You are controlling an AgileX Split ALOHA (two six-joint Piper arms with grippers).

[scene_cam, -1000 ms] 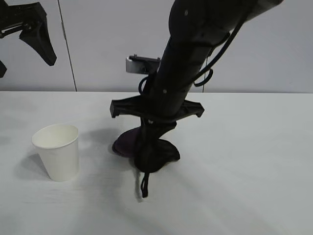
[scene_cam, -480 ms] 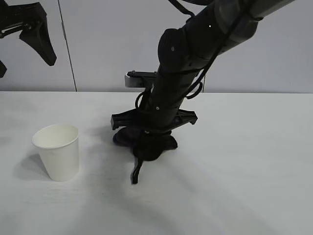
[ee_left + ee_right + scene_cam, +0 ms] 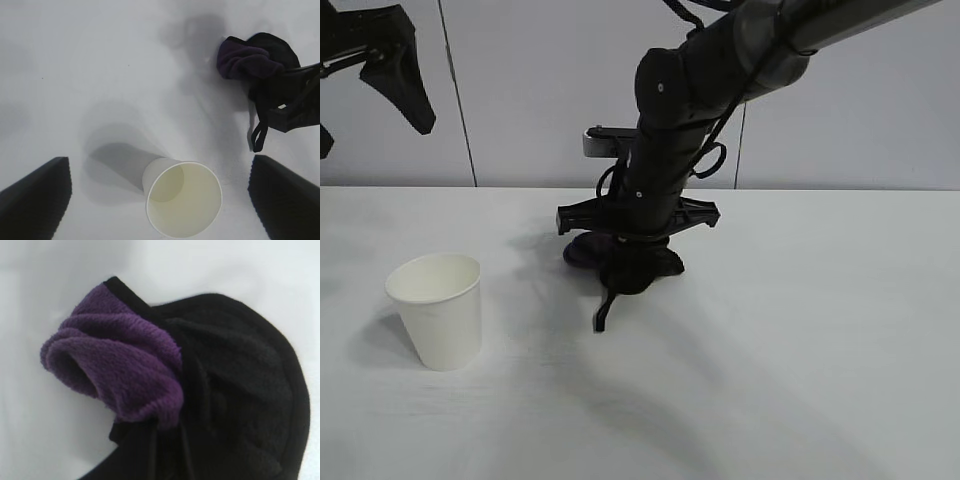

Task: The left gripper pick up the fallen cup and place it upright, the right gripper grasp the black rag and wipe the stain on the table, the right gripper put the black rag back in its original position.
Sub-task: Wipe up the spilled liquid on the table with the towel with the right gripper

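The white cup [image 3: 437,308] stands upright on the table [image 3: 800,330] at the left; it also shows from above in the left wrist view [image 3: 182,202]. My left gripper [image 3: 370,135] hangs open and empty high above it, its fingers [image 3: 35,200] wide apart. My right gripper [image 3: 625,262] points down at mid-table, shut on the black rag [image 3: 638,270], which rests on the table with its purple part [image 3: 115,365] bulging out and its tail strip [image 3: 603,313] trailing toward the front. The rag also shows in the left wrist view [image 3: 255,62]. No stain is visible.
A pale wall with a vertical seam [image 3: 460,110] stands behind the table. The right arm [image 3: 720,70] slants down from the upper right over the table's middle.
My right gripper has dragged the rag away from the table's front toward the back, the tail strip trailing behind. The cup and left gripper have not moved.
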